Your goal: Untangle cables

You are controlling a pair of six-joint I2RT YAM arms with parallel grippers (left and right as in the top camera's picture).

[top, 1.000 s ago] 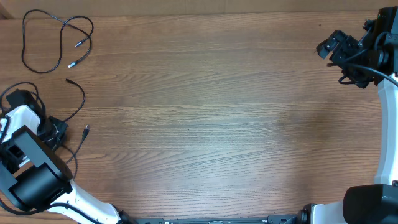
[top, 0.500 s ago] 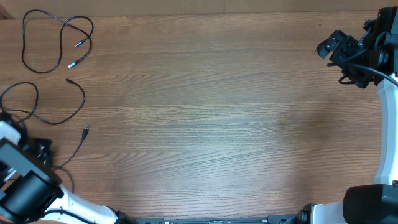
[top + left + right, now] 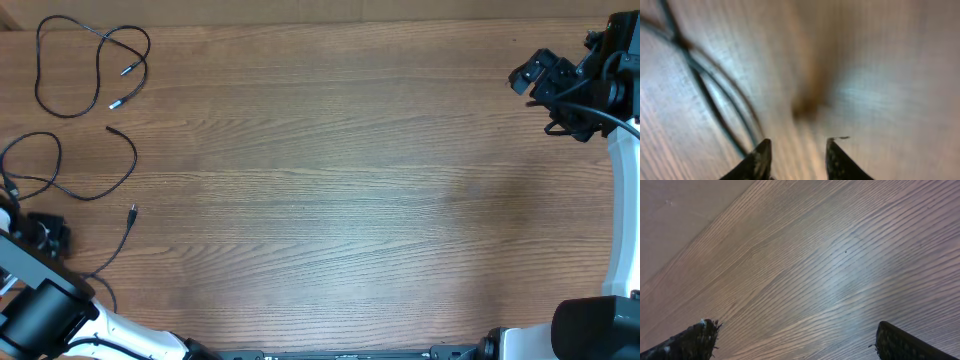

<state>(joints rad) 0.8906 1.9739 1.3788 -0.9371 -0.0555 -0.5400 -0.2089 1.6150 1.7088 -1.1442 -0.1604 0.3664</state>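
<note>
The left fingers (image 3: 48,234) stand slightly apart and hold nothing. They hang low over the desk (image 3: 330,190) at its near left edge. That wrist's close view is blurred, but bare wood shows in the gap. The right fingers (image 3: 532,74) are spread wide and empty, far off at the opposite far corner, with only wood grain beneath them.

All the cables (image 3: 715,102) lie on the left fingers' side, well apart from the right fingers, so the left arm looks much the nearer for any next grasp.

The nearest cable (image 3: 134,160) begins just beside the left fingers and curls into a loop just beyond them. It then sweeps away in a long arc, and its long axis lies crosswise in front of the fingers.

A shorter strand (image 3: 127,235) runs on the inner side of the left fingers, slanting away toward the desk's middle. I cannot tell whether it joins the arc under the arm.

Farthest beyond the left fingers lies a separate looped cable (image 3: 38,80), which touches neither of the others.

Count:
- Arms: two.
- Pairs of fingers: two.
- Cables: two or three.
- Plug tips: five. There are two silver tips (image 3: 126,70) on the far loop and three tips (image 3: 109,128) nearer the fingers.
</note>
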